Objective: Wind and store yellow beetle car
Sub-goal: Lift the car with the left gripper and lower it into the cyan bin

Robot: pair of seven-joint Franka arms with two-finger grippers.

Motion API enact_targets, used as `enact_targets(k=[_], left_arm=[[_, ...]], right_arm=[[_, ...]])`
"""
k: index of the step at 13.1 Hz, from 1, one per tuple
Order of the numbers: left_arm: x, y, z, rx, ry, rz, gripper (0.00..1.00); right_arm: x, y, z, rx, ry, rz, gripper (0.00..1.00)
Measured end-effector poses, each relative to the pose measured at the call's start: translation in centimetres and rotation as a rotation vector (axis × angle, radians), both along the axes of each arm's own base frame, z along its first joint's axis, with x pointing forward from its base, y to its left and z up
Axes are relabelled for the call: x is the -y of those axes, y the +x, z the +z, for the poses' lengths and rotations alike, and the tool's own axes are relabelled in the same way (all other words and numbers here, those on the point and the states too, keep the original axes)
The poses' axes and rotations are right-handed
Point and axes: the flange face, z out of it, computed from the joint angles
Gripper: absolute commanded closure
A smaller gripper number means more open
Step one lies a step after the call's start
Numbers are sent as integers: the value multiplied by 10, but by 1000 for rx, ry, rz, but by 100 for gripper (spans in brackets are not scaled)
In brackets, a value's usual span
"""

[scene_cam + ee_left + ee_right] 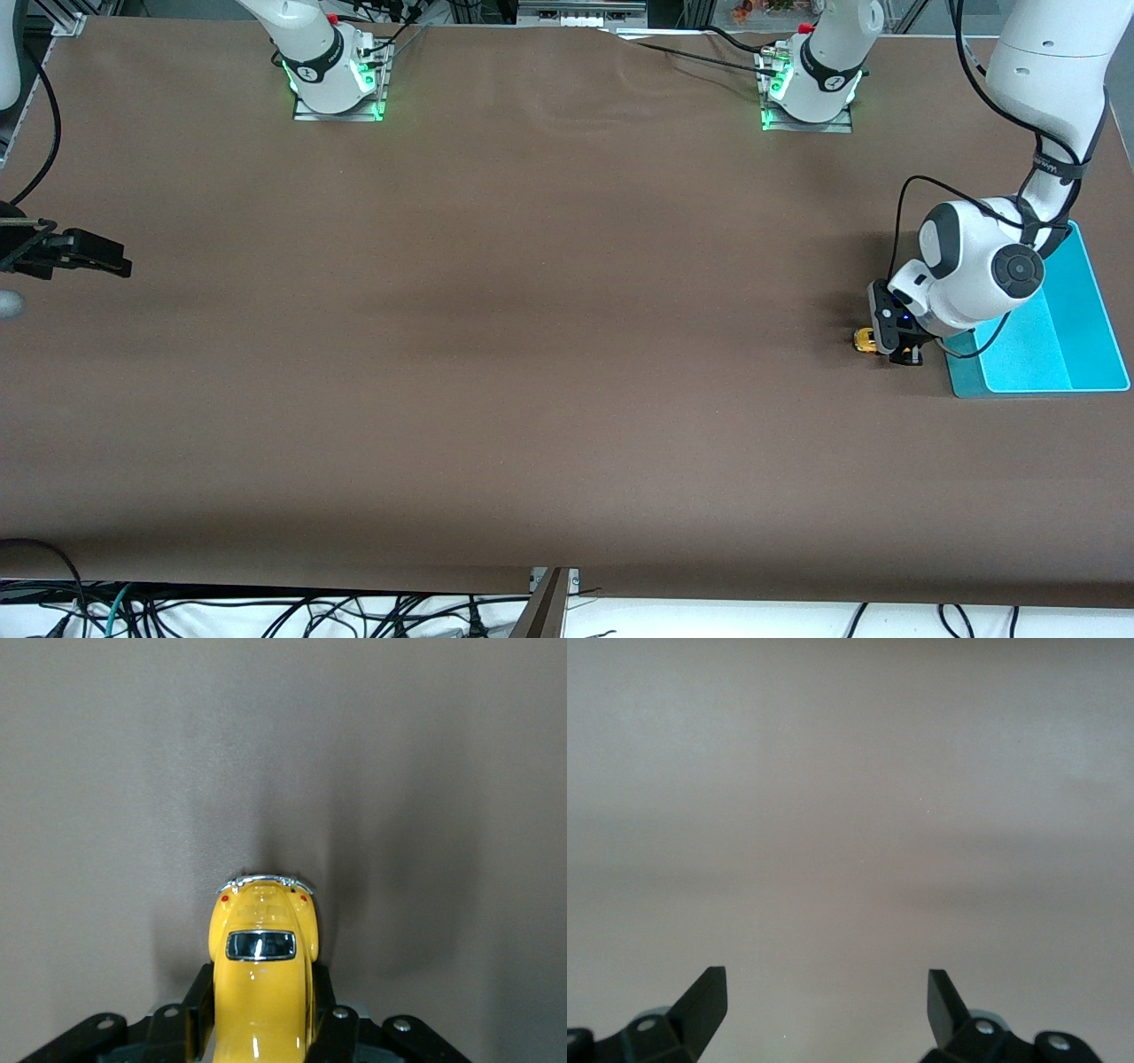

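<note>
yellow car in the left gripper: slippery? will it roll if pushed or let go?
The car looks glossy and rounded, so it may slip between the left gripper fingers, which clamp its sides. On wheels on the flat table, it probably rolls lengthwise, not sideways. It looks rigid and likely light.

We find no readable text, brand, number or sign in any view. Dark bands on both arm bases [332, 66] carry small white marks, illegible. Left arm forearm strap [1054, 164] has tiny lettering at 1 o'clock from turquoise tray [1094, 310], too small to make out. Yellow beetle car [261, 983] shows no plate or badge lettering.
</note>
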Motion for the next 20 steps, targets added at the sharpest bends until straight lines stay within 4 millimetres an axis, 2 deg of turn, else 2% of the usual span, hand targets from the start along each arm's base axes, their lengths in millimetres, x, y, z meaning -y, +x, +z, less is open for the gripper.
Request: enact_targets(k=[2,3,5,8,10,13,14,15,17,19,20], left_arm=[[-1,7,16,-13,1,1,71],[-3,12,33,-55,-1,2,71],[-10,23,82,-152,-5,13,71],[-51,27,148,-262,-22,43,71],[-95,20,165,-288,-37,38,71],[-171,-8,150,-317,-53,26,71],[-190,-16,140,-325,-41,23,70],[-202,-21,126,-316,-24,25,70],[-215,-32,86,-271,-7,33,70],[-217,-44,45,-225,0,25,63],[-219,-50,31,-205,5,28,54]], right_arm=[[0,0,0,-1,0,0,0],[0,0,0,-2,0,0,0],[0,0,0,-2,-1,0,0],[0,0,0,-2,-1,0,0],[0,0,0,-2,-1,0,0],[-2,0,0,-2,-1,4,0],[-3,0,0,-2,-1,5,0],[-4,0,0,-2,-1,6,0],[-4,0,0,-2,-1,7,0],[-4,0,0,-2,-1,7,0],[-4,0,0,-2,-1,7,0]])
